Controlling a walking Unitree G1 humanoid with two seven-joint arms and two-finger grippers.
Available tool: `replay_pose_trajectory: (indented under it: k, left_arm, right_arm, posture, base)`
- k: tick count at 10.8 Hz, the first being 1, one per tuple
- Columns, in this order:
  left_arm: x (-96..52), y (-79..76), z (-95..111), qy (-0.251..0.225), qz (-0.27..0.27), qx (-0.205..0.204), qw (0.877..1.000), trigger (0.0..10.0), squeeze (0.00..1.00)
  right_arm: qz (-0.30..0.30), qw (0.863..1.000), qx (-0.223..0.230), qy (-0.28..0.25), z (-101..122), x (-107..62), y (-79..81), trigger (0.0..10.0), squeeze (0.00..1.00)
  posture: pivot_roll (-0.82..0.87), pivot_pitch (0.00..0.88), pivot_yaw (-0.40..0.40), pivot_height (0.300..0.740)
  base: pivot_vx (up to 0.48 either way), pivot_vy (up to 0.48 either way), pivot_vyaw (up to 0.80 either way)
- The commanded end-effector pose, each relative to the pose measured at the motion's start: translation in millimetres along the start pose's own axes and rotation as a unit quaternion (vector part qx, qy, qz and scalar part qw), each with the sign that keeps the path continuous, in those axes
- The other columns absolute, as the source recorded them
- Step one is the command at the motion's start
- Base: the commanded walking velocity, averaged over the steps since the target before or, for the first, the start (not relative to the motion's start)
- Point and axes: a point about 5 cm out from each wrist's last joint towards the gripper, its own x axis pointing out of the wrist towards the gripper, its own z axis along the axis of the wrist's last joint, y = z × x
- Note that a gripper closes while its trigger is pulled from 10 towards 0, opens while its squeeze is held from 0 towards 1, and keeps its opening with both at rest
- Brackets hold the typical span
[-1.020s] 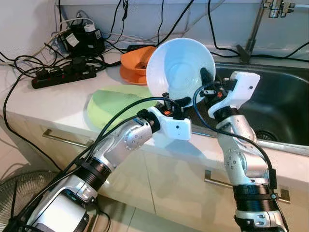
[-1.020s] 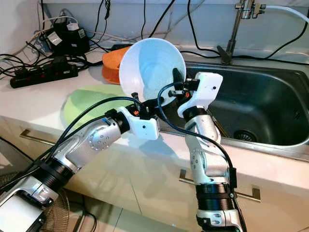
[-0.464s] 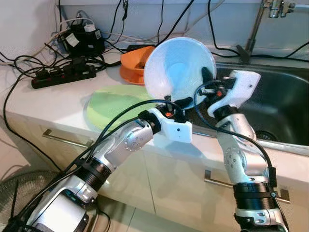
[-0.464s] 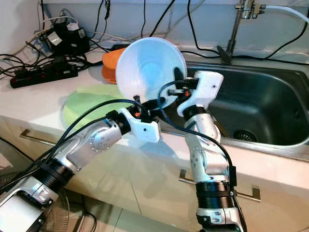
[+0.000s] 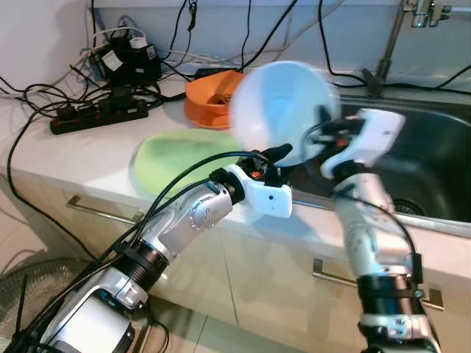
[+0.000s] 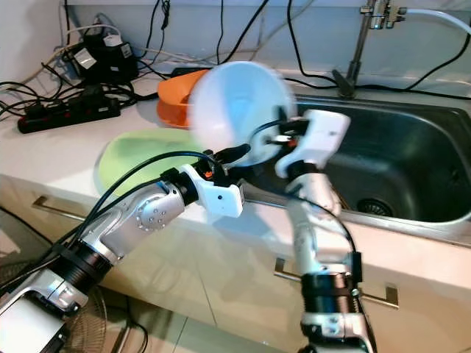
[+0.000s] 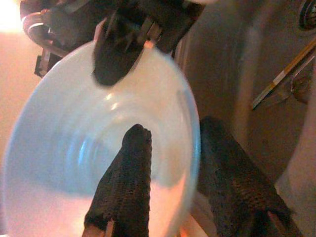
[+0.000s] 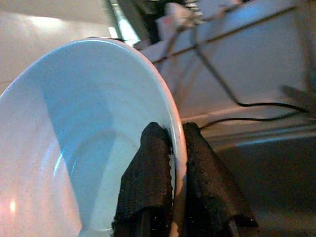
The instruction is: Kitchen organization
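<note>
Right hand point(image 8: 170, 197): my two fingers pinch the rim of the white bowl point(image 5: 283, 110), one inside and one outside, closed tight on it.
Left hand point(image 7: 190, 187): fingers spread either side of the bowl's edge with a gap; I judge it open and no longer gripping.
Change: a second ago both hands held the bowl steady above the counter edge; now the bowl and my right arm are blurred and sit further toward the sink point(image 5: 434, 158), while my left hand stays where it was. The handover looks done.
Meaning: the bowl is now mine to carry on the right alone, probably to the basin.
Bowl: in the air, tilted on edge, above the near rim of the sink.
Counter point(image 5: 88, 158): pale; a green plate point(image 5: 176, 154) lies flat, orange bowls point(image 5: 210, 99) stacked behind it.
Room: a power strip point(image 5: 96, 116) and tangled cables at the wall, cabinet drawers below, a fan point(image 5: 22, 287) on the floor.
</note>
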Motion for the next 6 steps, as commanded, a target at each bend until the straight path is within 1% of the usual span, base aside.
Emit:
replay_pose_trajectory:
  k: [1,2,3,4,5,6]
  left_arm:
    - [-2.5,7.9,0,-0.001,0.018,-0.005,1.0,10.0,1.0]
    - [-1.9,4.6,1,0.0,0.018,-0.023,1.0,10.0,0.0]
    - [-1.7,3.3,1,0.0,0.018,-0.031,0.999,10.0,0.0]
    - [-1.5,2.1,2,0.001,0.02,-0.044,0.999,10.0,0.0]
    - [-1.4,0.7,0,0.009,0.032,-0.092,0.995,10.0,0.0]
    - [-0.9,-2.0,-2,0.023,0.041,-0.152,0.987,10.0,0.0]
  right_arm:
    - [-0.012,1.0,0.002,-0.025,11,5.6,-1.8,0.0,0.0]
    - [-0.061,0.998,-0.004,-0.035,16,9.7,-19.1,0.0,0.0]
    - [-0.086,0.996,-0.007,-0.04,19,11.7,-28.2,0.0,0.0]
    - [-0.111,0.993,-0.014,-0.042,21,14.5,-39.1,3.0,0.0]
    - [-0.128,0.99,-0.039,-0.039,22,17.6,-50.0,10.0,0.0]
    - [-0.133,0.988,-0.068,-0.035,21,19.8,-55.7,10.0,0.0]
  posture:
    - [0.06,0.013,0.105,0.74]
    - [0.06,0.013,0.107,0.74]
    - [0.06,0.014,0.106,0.74]
    - [0.06,0.015,0.106,0.74]
    - [0.06,0.015,0.106,0.74]
    - [0.06,0.014,0.106,0.74]
  base:
    - [0.0,0.0,0.0]
    - [0.0,0.0,0.0]
    - [0.0,0.0,0.0]
    - [0.0,0.0,0.0]
    - [0.0,0.0,0.0]
    - [0.0,0.0,0.0]
